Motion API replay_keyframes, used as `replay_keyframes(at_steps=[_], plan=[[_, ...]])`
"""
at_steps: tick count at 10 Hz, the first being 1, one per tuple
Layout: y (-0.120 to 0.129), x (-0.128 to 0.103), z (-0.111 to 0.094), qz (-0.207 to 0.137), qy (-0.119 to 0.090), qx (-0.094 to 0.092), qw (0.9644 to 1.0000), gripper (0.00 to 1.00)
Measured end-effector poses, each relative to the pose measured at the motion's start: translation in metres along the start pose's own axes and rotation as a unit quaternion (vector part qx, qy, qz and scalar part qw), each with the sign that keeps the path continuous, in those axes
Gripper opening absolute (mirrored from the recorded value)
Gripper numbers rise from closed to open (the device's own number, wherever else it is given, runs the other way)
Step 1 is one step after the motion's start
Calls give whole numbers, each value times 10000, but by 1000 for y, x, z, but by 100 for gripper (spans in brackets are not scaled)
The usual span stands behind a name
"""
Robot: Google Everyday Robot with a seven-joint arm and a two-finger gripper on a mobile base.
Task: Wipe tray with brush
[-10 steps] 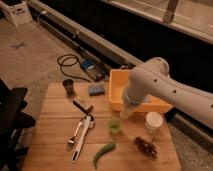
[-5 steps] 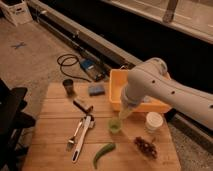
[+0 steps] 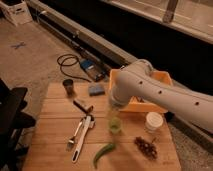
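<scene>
The tray (image 3: 161, 79) is a yellow-orange bin at the back right of the wooden table (image 3: 55, 125), partly covered by my white arm. The brush (image 3: 83, 138) lies flat on the wood at front left, its white handle running diagonally, beside a silver fork (image 3: 74, 138). My gripper (image 3: 114, 121) points down over the table's middle, just in front of the tray's near left corner and to the right of the brush. It is open and holds nothing.
A dark brown block (image 3: 82, 106), a blue sponge (image 3: 96, 90) and a dark cup (image 3: 68, 86) sit at the back left. A white cup (image 3: 153, 121) and a dark cluster (image 3: 146, 146) lie front right, a green chili front centre. A black chair (image 3: 12, 117) stands left.
</scene>
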Motion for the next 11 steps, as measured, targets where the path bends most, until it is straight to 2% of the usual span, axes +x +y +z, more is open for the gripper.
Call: replay_keyframes(at_steps=[1,3,7,10,11], plan=[[9,-13,11,30,-57,-119,9999,65],[25,-24,27,41,-43,-259,9996,65],[51,-39,69,-116,160,-529,9984,65],[73,-49,103,-267,379,-850,9953,65],[74,-47,104,-258,407,-885,9949,65]])
